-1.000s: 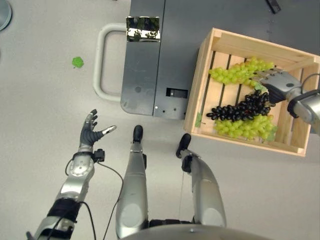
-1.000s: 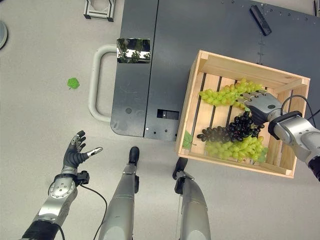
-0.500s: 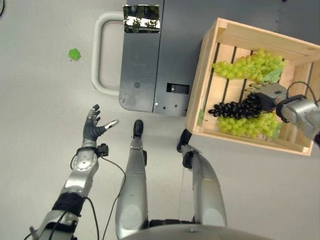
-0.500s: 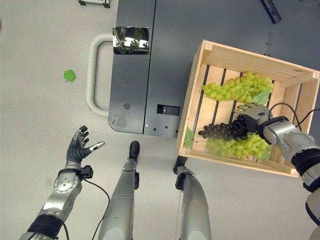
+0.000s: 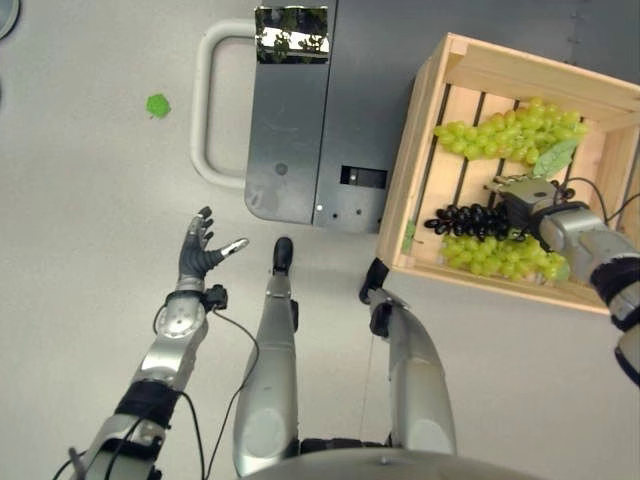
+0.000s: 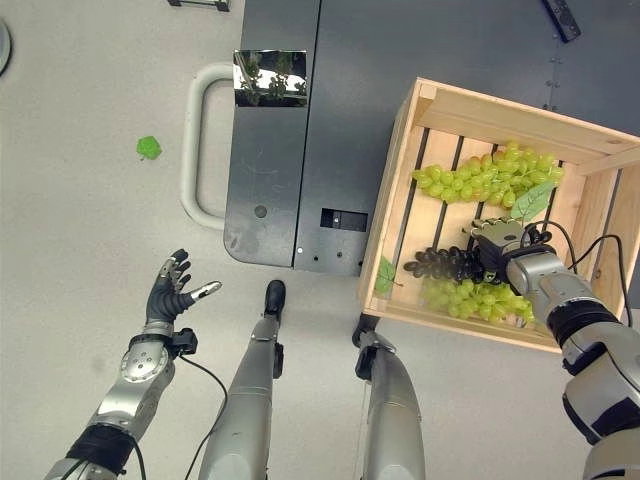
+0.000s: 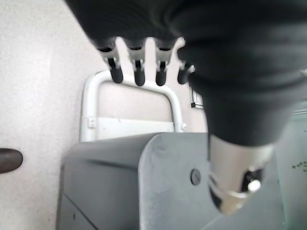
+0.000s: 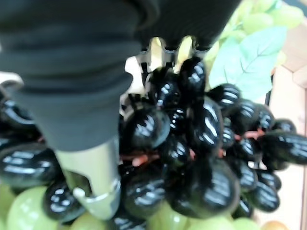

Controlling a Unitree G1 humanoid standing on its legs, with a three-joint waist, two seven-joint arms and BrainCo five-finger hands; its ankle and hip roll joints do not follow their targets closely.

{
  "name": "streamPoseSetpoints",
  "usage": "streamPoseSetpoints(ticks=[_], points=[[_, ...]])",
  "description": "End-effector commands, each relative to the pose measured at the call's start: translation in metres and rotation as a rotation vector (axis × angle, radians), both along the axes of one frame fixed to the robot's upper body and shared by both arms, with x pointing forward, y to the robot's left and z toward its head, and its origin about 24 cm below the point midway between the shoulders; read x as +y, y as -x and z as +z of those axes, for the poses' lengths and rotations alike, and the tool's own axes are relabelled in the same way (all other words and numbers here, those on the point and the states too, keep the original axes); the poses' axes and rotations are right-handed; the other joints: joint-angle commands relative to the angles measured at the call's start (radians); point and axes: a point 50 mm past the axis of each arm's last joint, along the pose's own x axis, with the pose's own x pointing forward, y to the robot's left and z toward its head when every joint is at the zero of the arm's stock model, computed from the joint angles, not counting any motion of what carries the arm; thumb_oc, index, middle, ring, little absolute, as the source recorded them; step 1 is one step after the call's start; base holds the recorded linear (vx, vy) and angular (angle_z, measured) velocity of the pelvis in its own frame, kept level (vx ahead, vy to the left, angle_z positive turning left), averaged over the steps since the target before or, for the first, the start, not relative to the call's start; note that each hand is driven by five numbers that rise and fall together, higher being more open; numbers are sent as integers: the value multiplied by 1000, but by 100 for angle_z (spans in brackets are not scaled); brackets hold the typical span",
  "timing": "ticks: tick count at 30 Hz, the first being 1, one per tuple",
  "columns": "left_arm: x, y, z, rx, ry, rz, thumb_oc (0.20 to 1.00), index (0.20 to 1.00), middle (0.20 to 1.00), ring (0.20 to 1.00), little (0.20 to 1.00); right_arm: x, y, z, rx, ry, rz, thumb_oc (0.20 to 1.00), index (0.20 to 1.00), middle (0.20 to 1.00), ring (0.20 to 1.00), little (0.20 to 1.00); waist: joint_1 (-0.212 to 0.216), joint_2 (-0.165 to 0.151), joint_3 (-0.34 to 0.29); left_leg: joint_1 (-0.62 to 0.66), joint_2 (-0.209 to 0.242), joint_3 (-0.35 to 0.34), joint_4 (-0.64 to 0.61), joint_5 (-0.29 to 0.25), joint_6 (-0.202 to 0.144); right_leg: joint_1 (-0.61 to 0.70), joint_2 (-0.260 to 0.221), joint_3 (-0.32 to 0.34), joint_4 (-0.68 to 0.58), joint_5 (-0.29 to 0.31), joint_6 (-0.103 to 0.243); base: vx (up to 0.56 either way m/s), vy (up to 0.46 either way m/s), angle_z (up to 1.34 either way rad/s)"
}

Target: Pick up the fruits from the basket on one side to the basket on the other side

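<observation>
A wooden crate (image 5: 412, 165) stands at my right on a dark platform. Inside lie a green grape bunch (image 5: 510, 125) at the far side, a black grape bunch (image 5: 465, 217) in the middle and another green bunch (image 5: 495, 257) nearest me. My right hand (image 6: 503, 246) is down in the crate at the black bunch's right end; its thumb (image 8: 93, 184) and fingers are open over the black grapes (image 8: 192, 143), which still rest on the crate floor. My left hand (image 5: 203, 253) hovers open over the bare floor at my left, holding nothing.
A dark grey platform (image 5: 300, 130) with a white tubular handle (image 5: 205, 120) lies under the crate, with a shiny plate (image 5: 291, 33) on its left edge. A small green scrap (image 5: 157, 104) lies on the floor. A loose leaf (image 6: 384, 276) sits in the crate's near left corner.
My right hand has come off the far green bunch and dropped to the right end of the black bunch, its fingers open over it. The camera has shifted slightly. The left hand is unchanged.
</observation>
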Motion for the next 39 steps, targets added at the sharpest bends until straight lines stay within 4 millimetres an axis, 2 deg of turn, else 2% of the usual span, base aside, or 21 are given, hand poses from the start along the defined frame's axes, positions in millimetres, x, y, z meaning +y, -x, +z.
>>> streamPoseSetpoints(ticks=[1, 15, 17, 18, 19, 20, 29, 39], points=[[-5, -1, 7, -53, 27, 1, 1000, 1000, 1000, 1000, 1000, -9, 2, -4, 59, 62, -43, 1000, 1000, 1000, 1000, 1000, -22, 34, -12, -27, -19, -9, 74, -56, 17, -3, 3, 13, -29, -40, 77, 0, 0, 0], [-8, -4, 6, -37, 33, -23, 1000, 1000, 1000, 1000, 1000, -22, 8, -19, 174, -8, -167, 1000, 1000, 1000, 1000, 1000, -15, 30, -12, -21, -22, -14, 68, -56, 23, 7, 1, 13, -39, -34, 80, 0, 0, 0], [-10, -6, 7, -38, 37, -31, 1000, 1000, 1000, 1000, 1000, -29, 12, -23, 187, -28, -205, 1000, 1000, 1000, 1000, 1000, -13, 29, -12, -23, -23, -17, 69, -55, 23, 9, 0, 12, -40, -33, 80, 0, 0, 0], [-11, -7, 7, -35, 36, -33, 1000, 1000, 1000, 1000, 1000, -31, 13, -23, 189, -32, -217, 545, 545, 545, 545, 545, -12, 29, -12, -23, -23, -17, 70, -55, 23, 9, 0, 11, -40, -33, 80, 0, 0, 0], [-11, -7, 7, -36, 36, -34, 1000, 1000, 1000, 1000, 1000, -32, 14, -23, 195, -36, -222, 404, 404, 404, 404, 404, -11, 28, -12, -22, -23, -18, 69, -55, 24, 10, 0, 11, -40, -33, 80, 0, 0, 0], [-10, -7, 7, -36, 35, -35, 1000, 1000, 1000, 1000, 1000, -34, 14, -23, 198, -39, -226, 200, 200, 200, 200, 200, -11, 27, -12, -21, -24, -19, 69, -54, 25, 11, 1, 10, -40, -33, 80, 0, 0, 0], [-11, -7, 5, -21, 33, -40, 1000, 1000, 1000, 1000, 1000, -46, 19, -16, 194, -34, -260, 200, 200, 200, 200, 200, -5, 26, -12, -17, -24, -24, 60, -48, 23, 17, 0, 5, -45, -32, 81, 0, -1, 2], [-10, -7, 5, -20, 34, -41, 1000, 1000, 1000, 1000, 1000, -32, 11, -8, 147, -142, -216, 200, 200, 200, 200, 200, -4, 24, -12, -13, -25, -21, 37, -36, 24, 20, 2, 4, -69, -17, 83, 1, 0, 1]])
